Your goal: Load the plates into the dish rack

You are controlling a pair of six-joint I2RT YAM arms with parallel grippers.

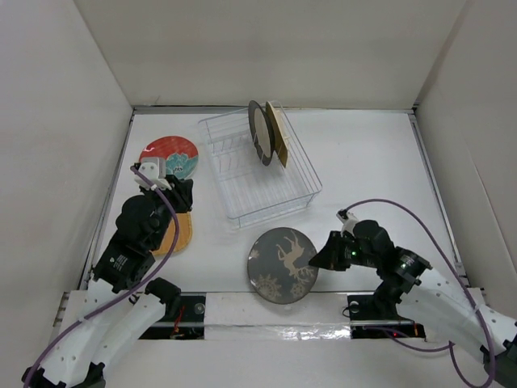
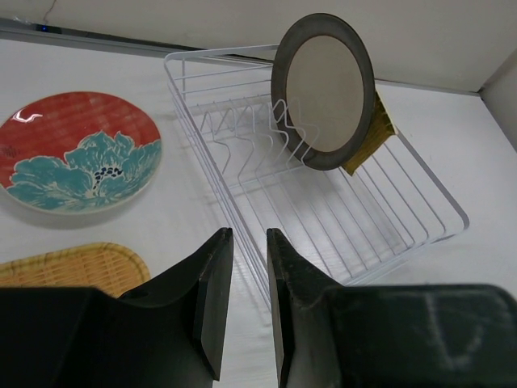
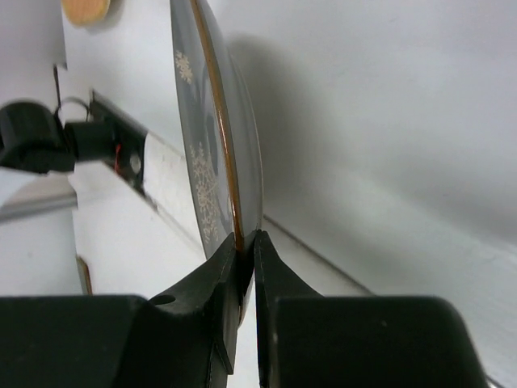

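near the front of the tabletop, the right tool grips the dark plate by its rim, just before the dish rack. the left tool hovers slightly parted, empty, beside the red plate.

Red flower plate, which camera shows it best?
Left wrist: the red plate lies nearly whole and close, its teal flower clear. Top external shows it small, its near edge hidden behind the left arm. Right wrist does not show it.
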